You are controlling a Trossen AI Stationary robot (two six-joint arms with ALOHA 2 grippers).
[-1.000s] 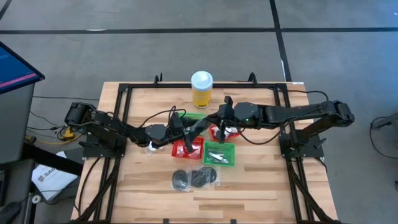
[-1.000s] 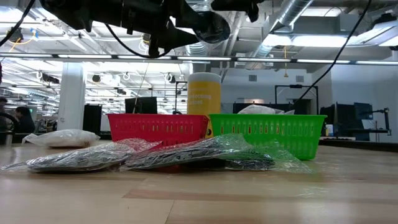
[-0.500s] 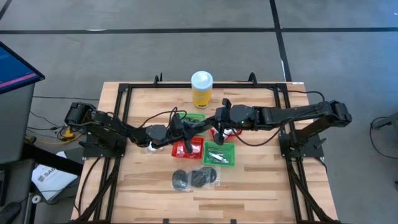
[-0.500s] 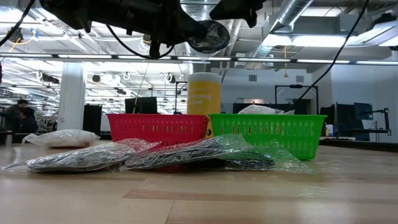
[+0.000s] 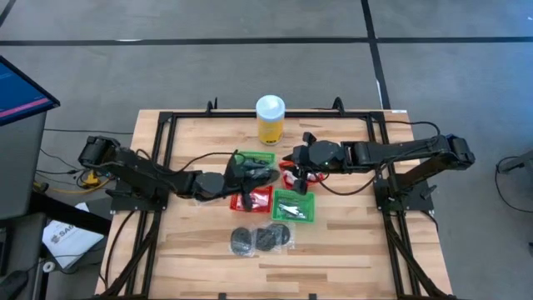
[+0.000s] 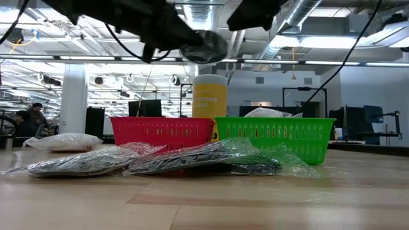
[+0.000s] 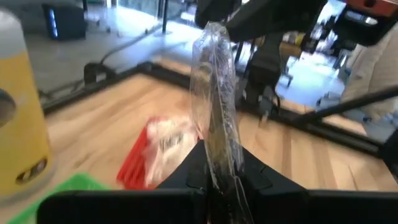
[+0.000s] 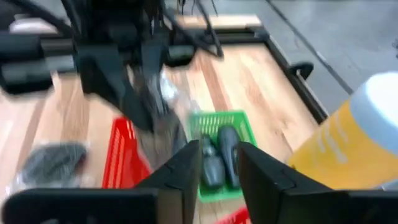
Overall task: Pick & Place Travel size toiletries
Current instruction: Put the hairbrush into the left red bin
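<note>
The counter (image 5: pixel 350 258) carries four mesh baskets mid-surface. A green basket (image 5: pixel 294 206) holds silvery-white pieces; a red basket (image 5: pixel 255 198) beside it on the left; another green basket (image 5: pixel 258 157) behind holds dark grey pieces. A red basket (image 5: pixel 293 177) lies under the right arm. A yellow bottle (image 5: pixel 270 119) stands near the far edge. Black discs in crinkly packets (image 5: pixel 261 239) lie toward the near edge. The left tool (image 7: pixel 217 180) is clamped on a clear packet (image 7: pixel 214 93), above the baskets. The right tool (image 8: pixel 217 158) stands narrowly parted, empty, nearby.
</note>
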